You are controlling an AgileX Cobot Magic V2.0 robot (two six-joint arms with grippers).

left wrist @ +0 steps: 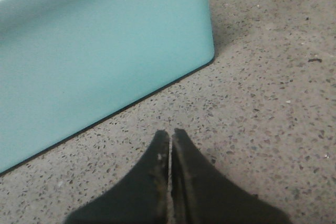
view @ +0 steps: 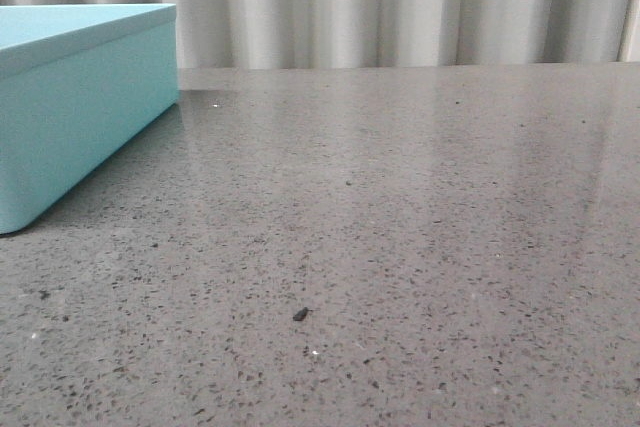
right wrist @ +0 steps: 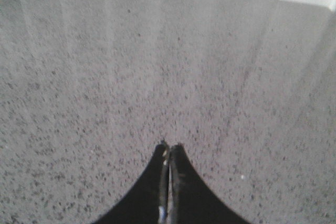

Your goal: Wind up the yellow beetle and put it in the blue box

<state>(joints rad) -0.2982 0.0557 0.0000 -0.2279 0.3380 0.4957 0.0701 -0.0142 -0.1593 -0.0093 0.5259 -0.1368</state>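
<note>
Turquoise, unmarked blue box sits lidded on the speckled bench, left tool pinched empty beside it, right tool likewise.

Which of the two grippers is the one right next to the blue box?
The left gripper. Its wrist view shows the blue box close ahead of its shut fingers, while the right gripper, also shut, faces only bare table.
</note>
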